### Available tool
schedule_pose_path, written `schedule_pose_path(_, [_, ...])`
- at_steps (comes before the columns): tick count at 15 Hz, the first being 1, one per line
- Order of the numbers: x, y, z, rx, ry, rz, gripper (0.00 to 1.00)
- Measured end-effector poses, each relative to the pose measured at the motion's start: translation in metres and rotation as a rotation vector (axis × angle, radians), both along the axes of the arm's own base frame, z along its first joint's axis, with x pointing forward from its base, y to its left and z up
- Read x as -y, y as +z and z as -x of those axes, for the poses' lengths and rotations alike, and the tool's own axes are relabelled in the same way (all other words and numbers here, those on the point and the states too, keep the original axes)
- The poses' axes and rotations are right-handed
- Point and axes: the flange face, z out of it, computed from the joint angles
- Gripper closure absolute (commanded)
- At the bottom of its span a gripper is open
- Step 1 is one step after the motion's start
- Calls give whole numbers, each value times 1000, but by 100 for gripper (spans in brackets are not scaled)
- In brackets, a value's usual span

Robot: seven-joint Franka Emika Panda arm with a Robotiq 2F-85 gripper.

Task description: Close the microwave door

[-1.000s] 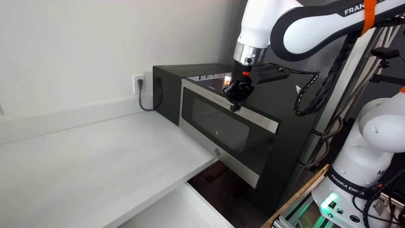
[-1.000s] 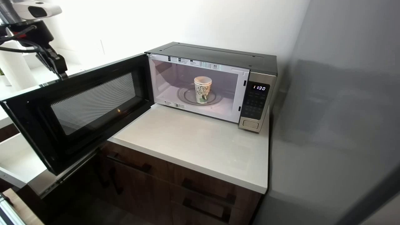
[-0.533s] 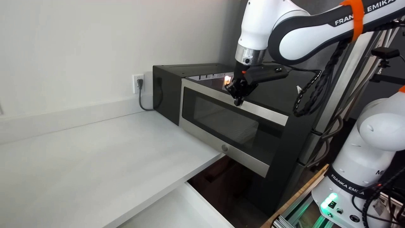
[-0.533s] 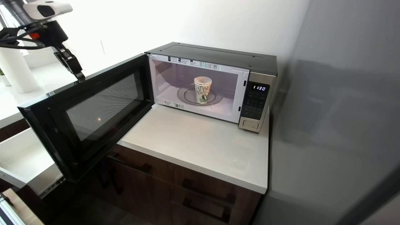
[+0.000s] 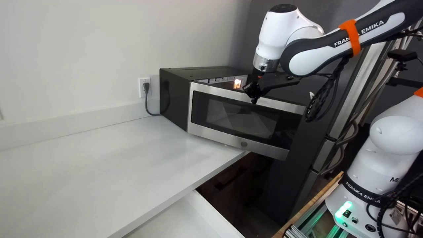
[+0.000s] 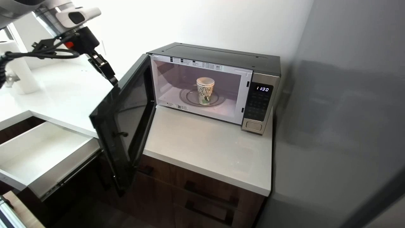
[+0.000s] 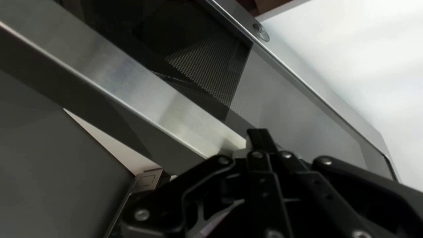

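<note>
The dark grey microwave (image 5: 173, 99) stands on the counter and also shows in an exterior view (image 6: 218, 57). Its microwave door (image 5: 234, 116) is partly open and swung out to the front; its inner side shows in an exterior view (image 6: 134, 104). In the wrist view, the door's silver frame (image 7: 132, 82) crosses diagonally. My gripper (image 5: 254, 100) is at the outer face of the door near its top edge, and also shows in an exterior view (image 6: 114, 81). In the wrist view, its fingertips (image 7: 261, 132) are together with nothing between them, at the top frame strip.
A paper cup (image 6: 205, 91) stands on the turntable inside the microwave. A white drawer (image 6: 47, 152) is pulled out below the counter (image 6: 196, 136). A grey panel (image 6: 348, 95) stands beside the microwave. A power cord (image 5: 146, 102) runs from a wall outlet (image 5: 142, 86).
The microwave door has swung partway toward the microwave body. My gripper has moved along with it, staying shut at the outer face near the top edge.
</note>
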Motion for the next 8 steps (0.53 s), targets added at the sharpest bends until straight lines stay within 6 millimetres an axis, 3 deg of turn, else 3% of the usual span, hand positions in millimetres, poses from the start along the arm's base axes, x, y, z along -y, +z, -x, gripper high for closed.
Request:
schedule_pose_path(5, [35, -17, -11, 107, 129, 41, 99])
schedule_pose_path(8, [36, -18, -11, 105, 139, 45, 99])
